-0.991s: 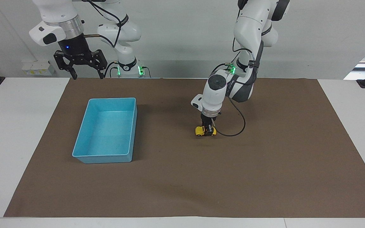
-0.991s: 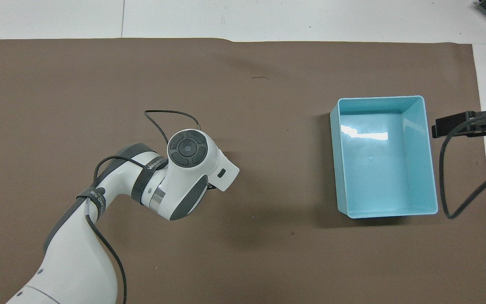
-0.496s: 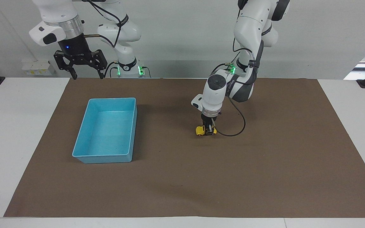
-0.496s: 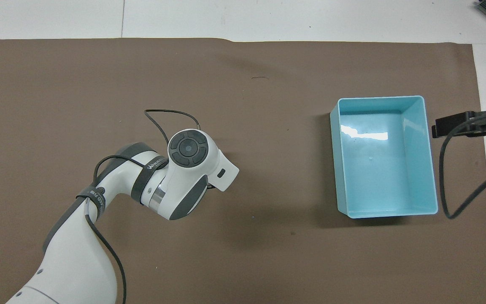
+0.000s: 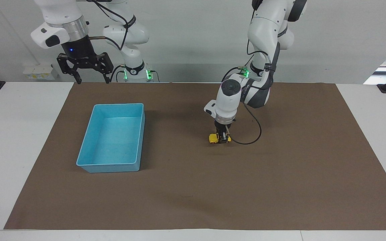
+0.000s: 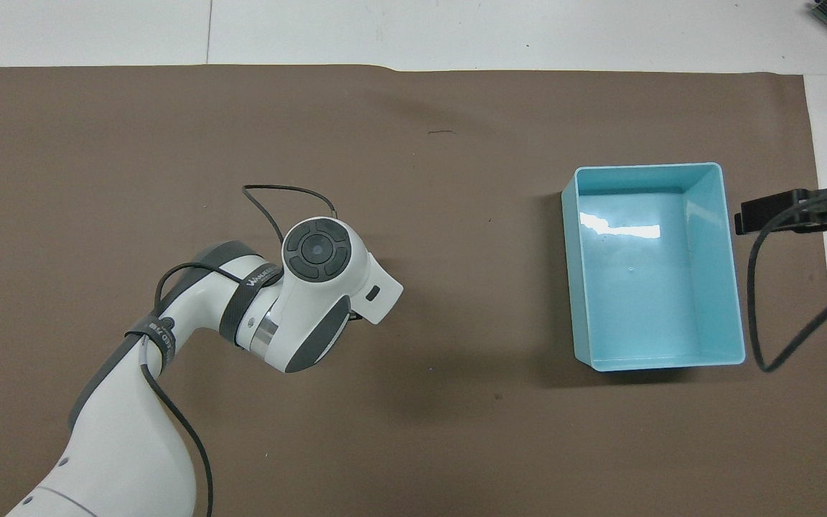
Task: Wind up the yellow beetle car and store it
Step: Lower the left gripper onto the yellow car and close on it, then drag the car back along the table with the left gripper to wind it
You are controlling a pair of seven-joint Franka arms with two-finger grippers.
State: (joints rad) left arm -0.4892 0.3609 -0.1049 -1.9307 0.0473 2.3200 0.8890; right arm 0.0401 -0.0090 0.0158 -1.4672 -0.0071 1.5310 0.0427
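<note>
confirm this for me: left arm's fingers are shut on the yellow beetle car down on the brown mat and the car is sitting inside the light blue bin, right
Not quite. The facing view shows the left gripper shut on the yellow beetle car on the brown mat, but the car is outside the light blue bin, beside it toward the left arm's end of the table.

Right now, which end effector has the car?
The left end effector, down on the brown mat, shut on the yellow car. The right end effector waits open, up in the air, holding nothing.

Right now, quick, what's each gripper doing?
Left gripper: shut on the yellow beetle car, down on the brown mat.
Right gripper: open, holding nothing, waiting raised near its base.
</note>
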